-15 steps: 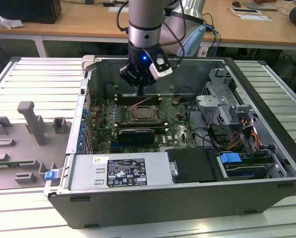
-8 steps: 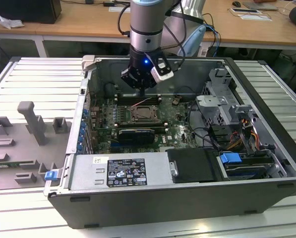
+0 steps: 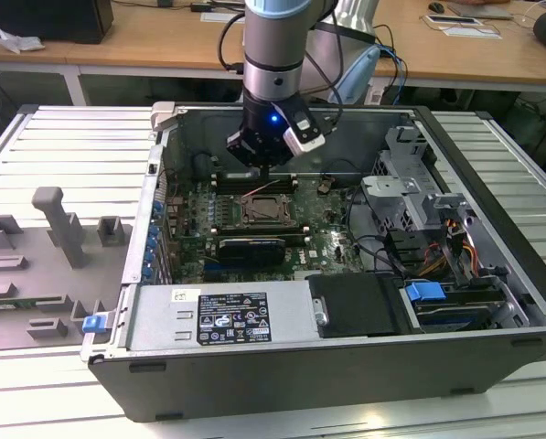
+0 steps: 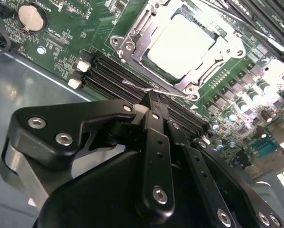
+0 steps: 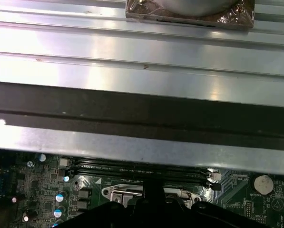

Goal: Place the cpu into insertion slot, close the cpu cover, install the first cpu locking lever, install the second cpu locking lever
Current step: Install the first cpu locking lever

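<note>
The cpu (image 4: 181,45) lies silvery face up in the insertion slot (image 3: 269,211) in the middle of the green motherboard. The cpu cover (image 4: 153,26) lies flat over it and frames it through its window. A thin wire locking lever (image 4: 166,91) runs along the socket's edge closest to the gripper. My gripper (image 4: 152,97) is shut, its black fingers pressed together with nothing between them, and its tip sits right at that lever. In the exterior view the gripper (image 3: 265,172) hangs just behind the socket. In the first wrist view the gripper (image 5: 153,190) is by the socket's rim (image 5: 127,194).
Long black memory slots (image 4: 108,78) lie beneath the gripper, beside the socket, with a coin battery (image 4: 30,16) nearby. A long black card (image 3: 250,249), the power supply (image 3: 218,315), a drive cage (image 3: 410,197) and cables crowd the case. The case wall (image 5: 142,109) stands close behind.
</note>
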Controlling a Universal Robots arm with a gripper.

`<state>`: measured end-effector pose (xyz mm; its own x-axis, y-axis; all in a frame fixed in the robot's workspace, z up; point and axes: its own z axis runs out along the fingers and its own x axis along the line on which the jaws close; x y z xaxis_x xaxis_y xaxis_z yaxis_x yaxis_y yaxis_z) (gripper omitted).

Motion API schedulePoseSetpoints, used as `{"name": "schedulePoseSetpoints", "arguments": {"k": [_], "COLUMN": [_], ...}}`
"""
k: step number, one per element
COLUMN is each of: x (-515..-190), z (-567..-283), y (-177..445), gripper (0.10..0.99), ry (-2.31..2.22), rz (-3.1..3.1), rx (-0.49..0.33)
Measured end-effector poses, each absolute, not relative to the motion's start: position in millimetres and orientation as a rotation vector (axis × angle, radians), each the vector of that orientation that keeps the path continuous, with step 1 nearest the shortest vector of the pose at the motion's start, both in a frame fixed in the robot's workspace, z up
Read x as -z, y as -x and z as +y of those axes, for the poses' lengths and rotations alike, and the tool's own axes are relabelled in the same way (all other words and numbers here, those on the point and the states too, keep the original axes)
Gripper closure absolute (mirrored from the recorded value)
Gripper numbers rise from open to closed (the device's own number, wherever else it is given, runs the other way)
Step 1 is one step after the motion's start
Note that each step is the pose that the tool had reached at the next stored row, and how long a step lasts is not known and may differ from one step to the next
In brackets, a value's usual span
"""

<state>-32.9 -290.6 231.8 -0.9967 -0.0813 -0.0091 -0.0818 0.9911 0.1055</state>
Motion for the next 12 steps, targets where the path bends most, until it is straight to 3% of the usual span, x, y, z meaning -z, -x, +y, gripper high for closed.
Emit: {"name": "schedulePoseSetpoints", "arguments": {"k": [12], "x": [-224.0], "z": [-288.4], "y": [22.6], "gripper": [0.980], "ry": [0.114], "rz": [3.129], "rx": [-0.171]}}
